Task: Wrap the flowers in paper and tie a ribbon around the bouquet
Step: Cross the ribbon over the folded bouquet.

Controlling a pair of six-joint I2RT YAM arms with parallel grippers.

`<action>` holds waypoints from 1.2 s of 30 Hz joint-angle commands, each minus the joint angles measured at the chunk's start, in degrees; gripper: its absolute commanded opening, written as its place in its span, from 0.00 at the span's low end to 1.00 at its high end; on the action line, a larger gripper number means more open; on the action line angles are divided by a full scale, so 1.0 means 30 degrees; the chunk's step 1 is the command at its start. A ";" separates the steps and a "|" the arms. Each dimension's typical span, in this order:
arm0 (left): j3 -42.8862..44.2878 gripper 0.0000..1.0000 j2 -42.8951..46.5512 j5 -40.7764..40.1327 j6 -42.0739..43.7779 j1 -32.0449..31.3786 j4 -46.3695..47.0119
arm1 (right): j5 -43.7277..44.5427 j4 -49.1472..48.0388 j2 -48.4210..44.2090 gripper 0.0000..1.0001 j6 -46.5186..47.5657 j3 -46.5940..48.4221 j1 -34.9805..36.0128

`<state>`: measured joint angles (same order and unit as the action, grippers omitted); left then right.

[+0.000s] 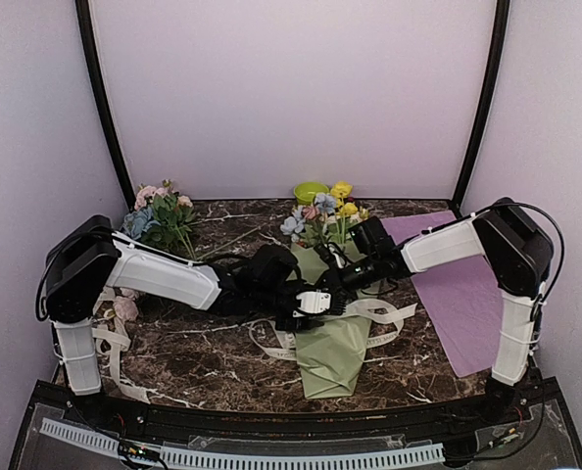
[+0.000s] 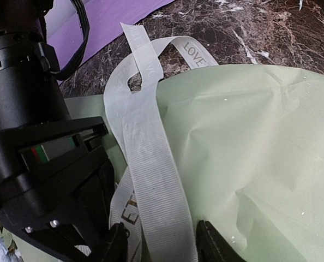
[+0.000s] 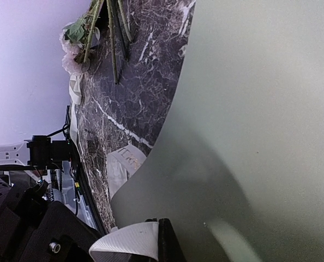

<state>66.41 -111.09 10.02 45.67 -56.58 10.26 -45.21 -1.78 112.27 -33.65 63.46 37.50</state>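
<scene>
1. The step in hand is the tying: the flowers (image 1: pixel 325 211) are already rolled in the sage-green paper (image 2: pixel 249 153), and the finished cone, the bouquet (image 1: pixel 330 343), lies on the counter (image 1: pixel 222 362) with its blooms at the far end and its narrow end nearest the arm bases.
2. The ribbon (image 2: pixel 151 164) is draped across the bouquet's middle, with loose loops spilling onto the counter on both sides of the bouquet; no knot or bow shows.
3. The left pincer (image 2: pixel 162 244) hangs over the bouquet's middle with its fingers partly apart, straddling a flat run of ribbon that lies on the paper. The band fills the gap, but no pinch on it shows.
4. The right pincer (image 1: pixel 335 281), just on the bloom side of the bouquet's middle, is closed. In its wrist view a fold of ribbon runs straight into its finger, so it appears to have the band nipped there.
5. The next move probably calls for the left fingers to nip the band while the right one keeps its end taut, then for one end to be passed over the other close against the bouquet.
6. The likely risk is the thin paper creasing or the cone rolling as the band is pulled.
</scene>
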 commanded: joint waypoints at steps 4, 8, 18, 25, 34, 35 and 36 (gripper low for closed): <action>-0.1657 0.47 0.2738 0.0094 0.0477 0.0167 0.2911 | -0.1249 -0.0012 -0.0798 0.00 -0.0053 -0.0001 0.0304; -0.2449 0.47 0.3127 0.0661 0.0546 0.0186 0.3768 | -0.1149 0.0284 -0.0836 0.00 0.0118 -0.0003 0.0304; -0.1700 0.45 0.1526 -0.1205 0.0852 0.0168 0.3282 | -0.1275 0.0087 -0.0771 0.00 -0.0094 0.0024 0.0304; -0.1522 0.33 0.1043 -0.1738 0.0824 0.0167 0.2547 | -0.1292 0.0086 -0.0698 0.00 -0.0123 0.0020 0.0321; -0.1193 0.00 0.0965 -0.2238 0.0468 0.0167 0.1898 | -0.1109 0.0321 -0.0837 0.00 -0.0024 0.0132 0.0309; -0.1099 0.00 0.0987 -0.2273 0.0200 0.0167 0.1642 | -0.0930 0.0490 -0.0923 0.00 0.0052 0.0158 0.0305; -0.1014 0.00 0.1055 -0.2240 -0.0141 0.0167 0.1317 | -0.0725 0.0676 -0.1066 0.00 0.0142 0.0191 0.0304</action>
<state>61.73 -108.18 4.49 46.44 -56.14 17.96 -47.53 -1.21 111.37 -33.23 63.46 38.22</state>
